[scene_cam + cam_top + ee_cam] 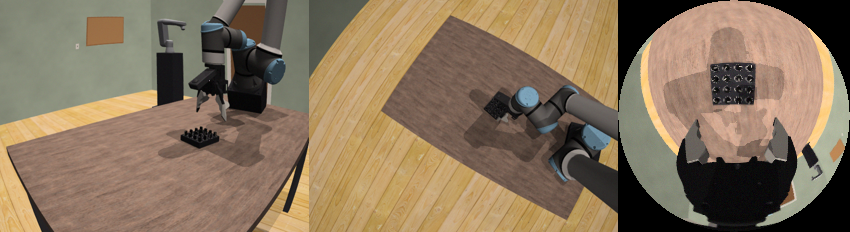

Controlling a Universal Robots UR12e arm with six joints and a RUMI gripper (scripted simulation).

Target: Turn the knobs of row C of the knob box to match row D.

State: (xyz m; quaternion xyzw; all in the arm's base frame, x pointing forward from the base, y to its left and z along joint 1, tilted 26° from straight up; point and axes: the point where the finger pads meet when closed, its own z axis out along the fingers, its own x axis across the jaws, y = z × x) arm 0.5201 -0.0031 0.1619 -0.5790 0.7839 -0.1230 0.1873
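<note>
The black knob box [495,108] [209,143] [733,84] lies flat on the table, with black knobs standing in a four-by-four grid. In the wrist view it is above the middle of the picture, square to the view. The knobs' marks are too small to read, and I cannot make out the socket or tell which row is which. My gripper [212,115] [736,119] is open and empty. Its fingertips are above the table and higher than the knobs, on the robot-base side of the box. The arm and gripper cover part of the box's surroundings in the top view.
The brown table [428,74] [112,169] carries the box and the arm's shadows. The robot's black base [247,100] stands at the table's far end in the exterior view. A black pedestal [169,79] with a small grey arm stands beyond the table.
</note>
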